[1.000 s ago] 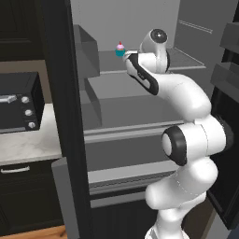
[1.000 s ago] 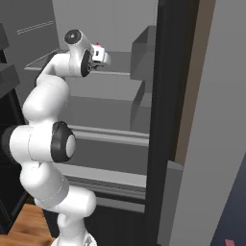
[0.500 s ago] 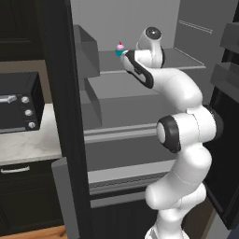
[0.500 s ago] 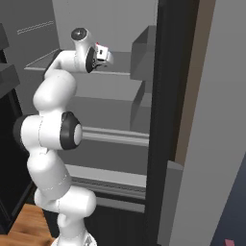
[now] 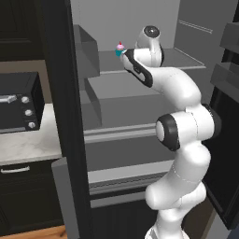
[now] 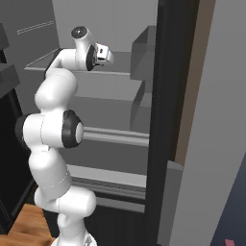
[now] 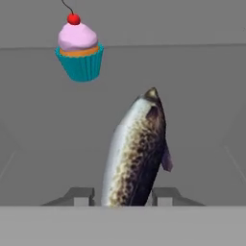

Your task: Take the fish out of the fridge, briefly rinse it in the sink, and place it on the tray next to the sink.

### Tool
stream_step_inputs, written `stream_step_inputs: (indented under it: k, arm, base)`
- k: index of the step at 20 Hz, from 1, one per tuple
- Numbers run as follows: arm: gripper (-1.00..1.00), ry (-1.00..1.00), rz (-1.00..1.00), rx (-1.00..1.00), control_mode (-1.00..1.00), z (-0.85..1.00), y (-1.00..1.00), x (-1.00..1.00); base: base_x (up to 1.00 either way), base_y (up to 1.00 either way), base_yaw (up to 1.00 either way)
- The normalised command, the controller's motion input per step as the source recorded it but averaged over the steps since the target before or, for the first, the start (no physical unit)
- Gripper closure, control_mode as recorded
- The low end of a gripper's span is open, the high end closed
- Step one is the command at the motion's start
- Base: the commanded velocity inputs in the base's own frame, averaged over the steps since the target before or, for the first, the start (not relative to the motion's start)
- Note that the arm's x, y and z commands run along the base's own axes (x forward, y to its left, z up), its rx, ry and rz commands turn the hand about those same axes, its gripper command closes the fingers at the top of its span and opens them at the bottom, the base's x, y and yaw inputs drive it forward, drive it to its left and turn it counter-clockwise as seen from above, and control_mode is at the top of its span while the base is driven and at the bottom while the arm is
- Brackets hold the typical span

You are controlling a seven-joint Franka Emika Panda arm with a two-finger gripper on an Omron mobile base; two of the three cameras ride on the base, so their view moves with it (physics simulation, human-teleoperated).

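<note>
In the hand view the fish [image 7: 137,153], dark and speckled with a pale flank, lies on a grey fridge shelf [image 7: 202,120], pointing away from the camera. My gripper [image 7: 124,196] has a fingertip close to each side of the fish's near end, still open around it. From the base cameras, the white arm reaches into the upper shelf of the open fridge [image 5: 116,88], the hand [image 6: 102,53] being near the shelf's back. The sink and the tray are out of view.
A pink-topped teal cupcake [image 7: 79,50] stands on the same shelf beyond and left of the fish, also seen as the cupcake [image 5: 120,48]. A black toaster oven [image 5: 18,102] sits on the pale counter left of the fridge. Door bins [image 5: 228,74] hang at the right.
The arm has stretched further into the fridge, carrying the hand up and back along the upper shelf. The cupcake has not moved.
</note>
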Motion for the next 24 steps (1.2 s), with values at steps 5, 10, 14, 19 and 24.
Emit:
stream_step_inputs:
  k: [5, 10, 14, 19, 24]
  arm:
    - [1.0, 0.0, 0.0, 0.0, -1.0, 0.0, 0.0, -0.01]
    - [1.0, -0.18, 0.01, 0.0, -1.0, 0.13, 0.01, -0.66]
    - [1.0, -0.32, 0.01, 0.0, -1.0, 0.35, 0.11, -1.0]
    - [1.0, -0.11, 0.01, 0.0, -1.0, 0.15, 0.24, -1.0]
    - [1.0, 0.08, 0.0, 0.02, -1.0, -0.02, 0.19, -1.0]
  base:
    - [0.0, 0.0, 0.0]
    - [0.0, 0.0, 0.0]
    - [0.0, 0.0, 0.0]
    - [0.0, 0.0, 0.0]
    - [0.0, 0.0, 0.0]
